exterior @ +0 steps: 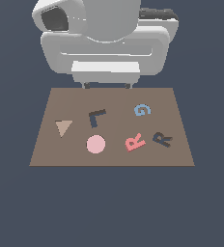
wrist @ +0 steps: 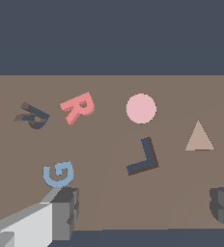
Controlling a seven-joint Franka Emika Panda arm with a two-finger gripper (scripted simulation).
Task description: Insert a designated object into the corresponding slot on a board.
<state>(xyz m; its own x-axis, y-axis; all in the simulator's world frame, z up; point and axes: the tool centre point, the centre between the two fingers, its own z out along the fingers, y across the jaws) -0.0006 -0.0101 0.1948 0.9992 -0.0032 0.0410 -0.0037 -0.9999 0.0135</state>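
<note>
On the board [exterior: 46,149], the pink-red R [exterior: 134,142] lies flat just to the exterior view's left of the dark R-shaped slot [exterior: 162,139], close beside it but not in it. Above the board's far edge hangs the gripper [wrist: 145,207], fingers spread wide and holding nothing. Nothing of the task appears done: grasping, carrying and seating the R all remain.

You see a bulky white arm [exterior: 104,41], rounded casings, one black inset panel. Its fingers [wrist: 65,212] are ridged grey blocks above the board [wrist: 109,193].
</note>
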